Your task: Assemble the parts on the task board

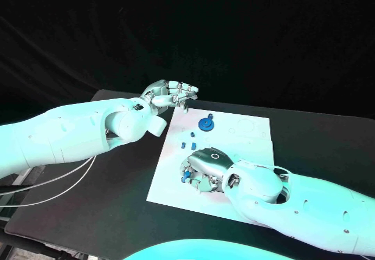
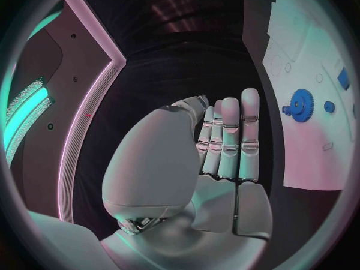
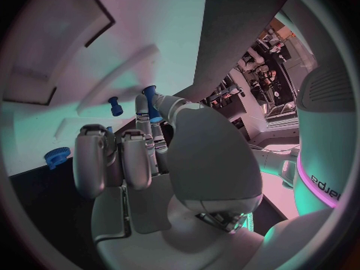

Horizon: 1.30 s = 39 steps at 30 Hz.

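Observation:
The white task board [image 1: 242,142] lies in the middle of the black table. A blue gear [image 1: 205,124] stands near its far left part, also seen in the left wrist view as the gear [image 2: 300,105]. Small blue parts [image 1: 187,144] lie just nearer than it. My right hand [image 1: 206,167] hovers well above the board's near left area and pinches a small blue peg [image 3: 150,97] between thumb and a finger. Another blue peg [image 3: 114,106] stands on the board beside it. My left hand [image 1: 170,95] hovers off the board's far left corner, fingers stretched out, holding nothing.
The black table [image 1: 125,189] extends to the left of the board and on the far right [image 1: 320,135]. The board's right half carries faint round outlines [image 1: 246,128]. White cables [image 1: 55,187] hang off the table's left edge under my left arm.

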Motion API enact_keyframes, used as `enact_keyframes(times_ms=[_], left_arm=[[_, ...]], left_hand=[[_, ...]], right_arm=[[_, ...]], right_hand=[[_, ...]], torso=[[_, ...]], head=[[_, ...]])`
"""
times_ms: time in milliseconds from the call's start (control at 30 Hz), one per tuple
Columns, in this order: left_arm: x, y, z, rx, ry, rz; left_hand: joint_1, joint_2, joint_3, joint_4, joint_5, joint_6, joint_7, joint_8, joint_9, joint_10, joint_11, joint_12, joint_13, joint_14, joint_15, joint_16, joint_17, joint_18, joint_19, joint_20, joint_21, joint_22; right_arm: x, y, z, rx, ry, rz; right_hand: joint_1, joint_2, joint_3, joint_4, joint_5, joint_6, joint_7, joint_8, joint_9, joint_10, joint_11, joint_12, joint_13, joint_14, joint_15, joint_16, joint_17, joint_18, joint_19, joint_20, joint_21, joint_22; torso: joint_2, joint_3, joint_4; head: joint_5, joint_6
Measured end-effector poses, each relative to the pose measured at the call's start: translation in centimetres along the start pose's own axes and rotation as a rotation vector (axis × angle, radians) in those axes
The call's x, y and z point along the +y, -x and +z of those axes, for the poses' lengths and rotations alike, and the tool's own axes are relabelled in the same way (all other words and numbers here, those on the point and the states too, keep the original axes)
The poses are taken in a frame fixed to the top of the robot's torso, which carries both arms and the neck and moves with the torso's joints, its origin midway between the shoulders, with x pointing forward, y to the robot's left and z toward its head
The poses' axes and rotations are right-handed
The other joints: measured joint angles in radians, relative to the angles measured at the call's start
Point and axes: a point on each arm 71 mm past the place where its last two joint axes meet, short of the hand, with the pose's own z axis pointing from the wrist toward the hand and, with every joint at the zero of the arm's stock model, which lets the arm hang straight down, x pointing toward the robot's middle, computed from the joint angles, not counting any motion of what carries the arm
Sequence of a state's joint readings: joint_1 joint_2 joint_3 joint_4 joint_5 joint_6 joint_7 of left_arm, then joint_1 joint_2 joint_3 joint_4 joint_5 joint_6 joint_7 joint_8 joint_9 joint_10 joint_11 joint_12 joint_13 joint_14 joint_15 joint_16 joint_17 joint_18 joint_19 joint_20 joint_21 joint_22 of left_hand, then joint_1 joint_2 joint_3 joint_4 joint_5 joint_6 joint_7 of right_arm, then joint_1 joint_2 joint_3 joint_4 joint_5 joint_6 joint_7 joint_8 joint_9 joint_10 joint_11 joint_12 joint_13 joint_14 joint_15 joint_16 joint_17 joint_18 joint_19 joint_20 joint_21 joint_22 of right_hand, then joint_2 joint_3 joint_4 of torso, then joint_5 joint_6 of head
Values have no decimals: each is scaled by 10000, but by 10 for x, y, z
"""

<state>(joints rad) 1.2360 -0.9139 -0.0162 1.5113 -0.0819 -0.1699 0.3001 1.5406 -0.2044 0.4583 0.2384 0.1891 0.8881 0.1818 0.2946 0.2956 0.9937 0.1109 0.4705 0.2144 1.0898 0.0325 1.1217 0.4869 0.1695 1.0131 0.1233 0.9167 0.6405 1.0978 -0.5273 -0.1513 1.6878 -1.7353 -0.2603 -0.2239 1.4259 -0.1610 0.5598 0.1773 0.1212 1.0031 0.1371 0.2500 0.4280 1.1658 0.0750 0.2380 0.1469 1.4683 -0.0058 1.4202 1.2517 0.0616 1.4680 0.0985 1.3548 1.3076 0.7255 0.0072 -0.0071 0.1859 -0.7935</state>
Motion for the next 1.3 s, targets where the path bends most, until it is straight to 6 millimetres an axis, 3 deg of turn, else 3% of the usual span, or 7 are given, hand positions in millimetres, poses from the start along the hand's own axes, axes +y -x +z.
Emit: enact_keyframes(times_ms=[67,133,267,900,1033,1133,1300], left_arm=[[0,0,0,0,1,0],[0,0,0,1,2,0],[0,0,0,3,4,-1],[0,0,0,10,12,-3],[0,0,0,7,15,-2],[0,0,0,5,16,-1],[0,0,0,1,18,0]], left_hand=[[0,0,0,0,0,0,0,0,0,0,0,0,0,0,0,0,0,0,0,0,0,0],[0,0,0,0,0,0,0,0,0,0,0,0,0,0,0,0,0,0,0,0,0,0],[0,0,0,0,0,0,0,0,0,0,0,0,-1,0,0,0,1,0,0,0,0,1],[0,0,0,0,0,0,0,0,0,0,0,0,-2,0,0,0,1,0,0,0,0,1],[0,0,0,0,0,0,0,0,0,0,0,0,-3,0,0,0,1,1,0,0,0,2],[0,0,0,0,0,0,0,0,0,0,0,0,-3,0,0,0,1,1,0,0,0,2],[0,0,0,0,0,0,0,0,0,0,0,0,-3,0,0,0,2,0,0,0,0,2]], right_arm=[[0,0,0,4,-2,-7],[1,0,1,4,5,-10],[2,0,2,4,42,-7],[3,0,1,32,78,-13],[4,0,0,20,98,2],[5,0,-1,3,124,22],[5,1,-3,-26,109,45]], right_hand=[[-208,-37,-23,-23,33,-133,127,-88,283,-93,26,-47,1,0,0,0,-3,0,0,0,-18,0],[-353,-103,-30,-17,162,-326,165,-205,343,-119,21,-69,-2,0,0,0,-9,0,0,0,-18,0],[-646,-276,-235,74,182,-755,140,-512,173,-190,19,-69,42,-38,37,0,-9,0,0,0,-56,-1],[-718,-351,-303,62,182,-866,109,-581,139,-114,18,-69,130,-38,37,0,-2,0,0,0,-55,-2],[-784,-417,-414,60,182,-1021,84,-729,93,-78,-17,-26,190,-38,37,0,-2,0,0,0,-55,1],[-945,-578,-595,104,101,-1462,9,-1002,-14,12,-106,24,283,-2,-5,0,48,1,0,0,-55,6],[-980,-615,-685,113,99,-1603,-18,-1081,-53,14,-108,68,359,-35,-37,0,66,0,-2,-2,-55,5]], torso=[[-2,-1,0],[-3,-2,0],[-3,-2,-5],[-8,3,-8],[-6,10,-11],[-3,10,-12],[-1,13,-13]], head=[[2,-1],[4,-1],[5,-1],[-6,8],[-6,8],[0,3],[5,-1]])
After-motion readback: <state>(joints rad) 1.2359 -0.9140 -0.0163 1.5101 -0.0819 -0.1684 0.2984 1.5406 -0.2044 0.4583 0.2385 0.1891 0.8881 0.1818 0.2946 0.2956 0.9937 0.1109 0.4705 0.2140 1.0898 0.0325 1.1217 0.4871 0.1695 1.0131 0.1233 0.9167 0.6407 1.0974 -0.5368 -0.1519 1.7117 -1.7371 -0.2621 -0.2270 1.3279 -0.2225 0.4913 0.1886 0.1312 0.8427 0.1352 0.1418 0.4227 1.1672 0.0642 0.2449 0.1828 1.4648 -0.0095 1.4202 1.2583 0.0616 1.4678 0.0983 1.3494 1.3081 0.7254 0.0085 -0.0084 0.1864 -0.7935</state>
